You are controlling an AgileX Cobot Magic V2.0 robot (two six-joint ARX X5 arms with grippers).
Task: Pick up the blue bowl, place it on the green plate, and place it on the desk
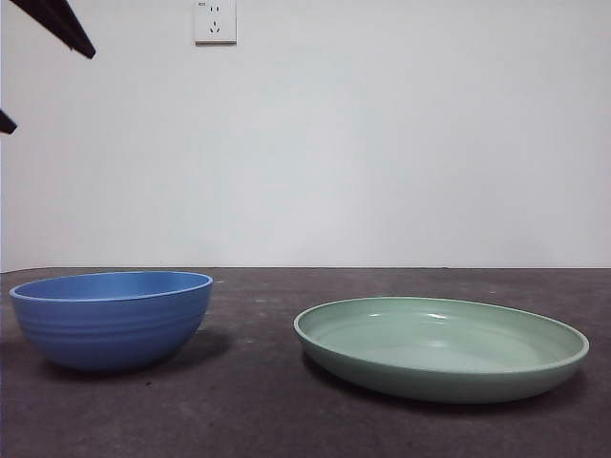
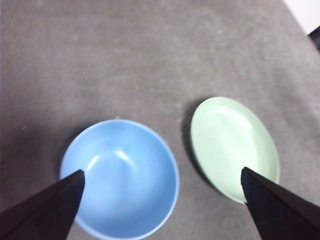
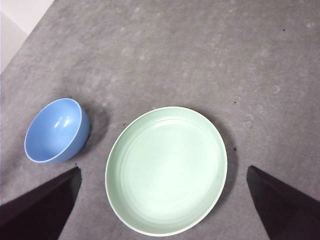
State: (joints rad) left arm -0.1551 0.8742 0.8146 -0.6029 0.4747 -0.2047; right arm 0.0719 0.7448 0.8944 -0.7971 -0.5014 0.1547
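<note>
I see a dark grey, speckled table (image 1: 258, 420) running back to a plain white wall (image 1: 382, 143), with a white power socket (image 1: 215, 21) mounted high on that wall.

The blue bowl (image 1: 112, 319) stands upright on the table, empty, its outer wall faintly ridged. The green plate (image 1: 440, 347) lies flat on the table beside it, also empty. The two are near each other but apart, with bare table between them.

From the left wrist view, the left gripper (image 2: 162, 182) hangs well above the table, over the bowl (image 2: 120, 179) and the near edge of the plate (image 2: 234, 148). Its fingers (image 2: 52, 207) are spread wide and hold nothing.

From the right wrist view, the right gripper (image 3: 162, 177) hangs high above the plate (image 3: 166, 170), with the bowl (image 3: 56, 130) off to one side. Its fingers (image 3: 282, 205) are likewise spread wide and hold nothing.

In the front view I see only black arm tips at the upper corner (image 1: 59, 24); they belong to the left arm.
</note>
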